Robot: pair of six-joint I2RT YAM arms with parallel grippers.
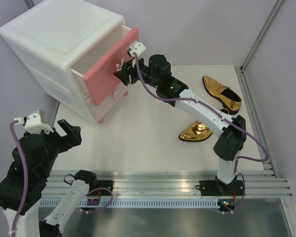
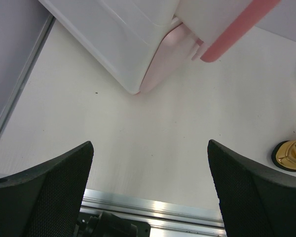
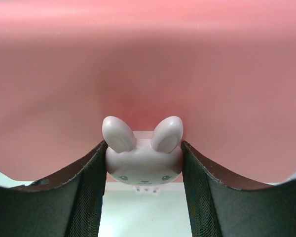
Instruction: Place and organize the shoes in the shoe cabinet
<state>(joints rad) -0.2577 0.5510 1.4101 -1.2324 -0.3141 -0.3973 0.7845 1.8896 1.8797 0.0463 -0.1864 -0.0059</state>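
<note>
Top external: high above and behind the arm bases at the table's (image 1: pixel 153 148) near edge, facing down and away, whole top in frame. Left wrist: raised over the near-left corner, looking down, mid-range. It shares the shoe cabinet (image 2: pixel 123 44) base and a gold loafer (image 2: pixel 292 154) toe with top. Right wrist: very close, facing the pink upper drawer front (image 3: pixel 148 64), bunny knob (image 3: pixel 143 158) centred. Top sees that front too.

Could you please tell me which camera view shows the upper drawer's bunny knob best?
The right wrist view: the bunny knob fills the centre, gripped between the right fingers. In the top external view those fingers partly hide it; the left wrist view shows only the pink drawer front.
</note>
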